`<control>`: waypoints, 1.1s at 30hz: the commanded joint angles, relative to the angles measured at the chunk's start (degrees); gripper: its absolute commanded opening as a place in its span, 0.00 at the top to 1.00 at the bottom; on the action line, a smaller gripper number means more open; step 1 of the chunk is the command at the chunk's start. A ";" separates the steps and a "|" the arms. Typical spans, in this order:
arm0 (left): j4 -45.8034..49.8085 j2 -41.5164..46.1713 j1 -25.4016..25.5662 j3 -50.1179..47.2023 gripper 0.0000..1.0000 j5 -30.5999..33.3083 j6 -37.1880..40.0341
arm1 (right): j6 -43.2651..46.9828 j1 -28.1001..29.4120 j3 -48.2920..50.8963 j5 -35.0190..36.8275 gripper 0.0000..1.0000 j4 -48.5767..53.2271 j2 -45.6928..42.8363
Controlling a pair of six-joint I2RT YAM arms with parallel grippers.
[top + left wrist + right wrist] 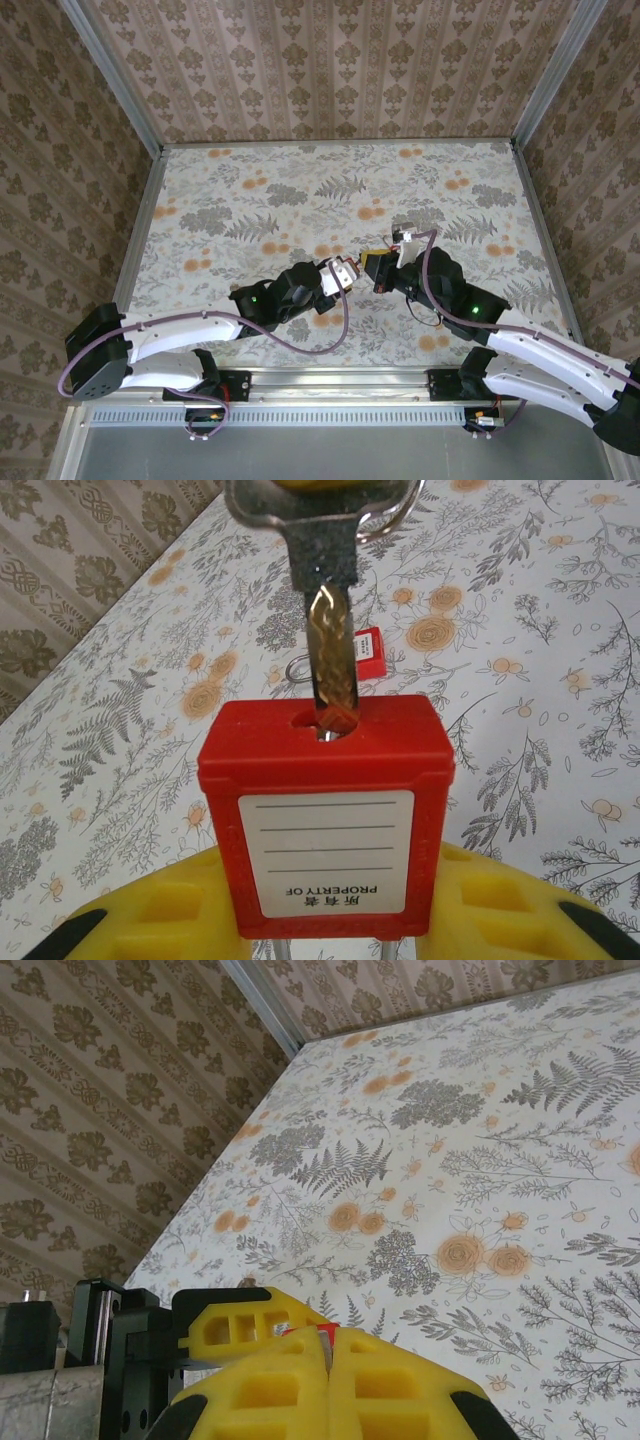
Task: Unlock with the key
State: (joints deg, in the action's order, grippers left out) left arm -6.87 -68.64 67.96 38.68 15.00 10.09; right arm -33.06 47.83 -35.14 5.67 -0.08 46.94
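Your left gripper [330, 925] is clamped on the red padlock [325, 780], one yellow finger [165, 910] pressed to each side of its body, so the lock stands up between them with its white "PROPERTY OF" label facing the wrist camera. From above, that gripper [342, 275] sits over the middle of the table [300, 190], tip to tip with your right gripper [383, 268]. The right gripper's yellow fingers [270, 1390] are pressed together, with a sliver of red showing just beyond their tips. They pinch the head of the key [333, 670], which comes down onto the padlock from above. The brass blade has its tip inside the keyhole in the padlock's top face, while most of the blade stands clear above the slot. A metal ring [395, 520] hangs at the key's head, above the padlock. Behind the padlock, lying on the flowered table surface, you can see a second red padlock [370, 652] with its metal shackle. Patterned wallpaper panels [350, 60] close in the table beyond the padlock and to either side of it.
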 commanded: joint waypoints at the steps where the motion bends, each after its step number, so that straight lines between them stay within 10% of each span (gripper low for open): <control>1: -0.93 0.44 0.41 2.39 0.68 -0.50 -1.03 | 0.10 0.39 0.59 1.27 0.97 -1.03 -0.52; 33: -3.67 1.15 -2.54 3.69 0.69 -2.59 -4.06 | 1.31 2.19 0.58 2.93 0.97 -0.32 3.18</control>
State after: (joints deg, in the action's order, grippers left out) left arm -5.41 -68.79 66.37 39.51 13.67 8.29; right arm -32.97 49.41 -35.14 8.62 -2.28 49.58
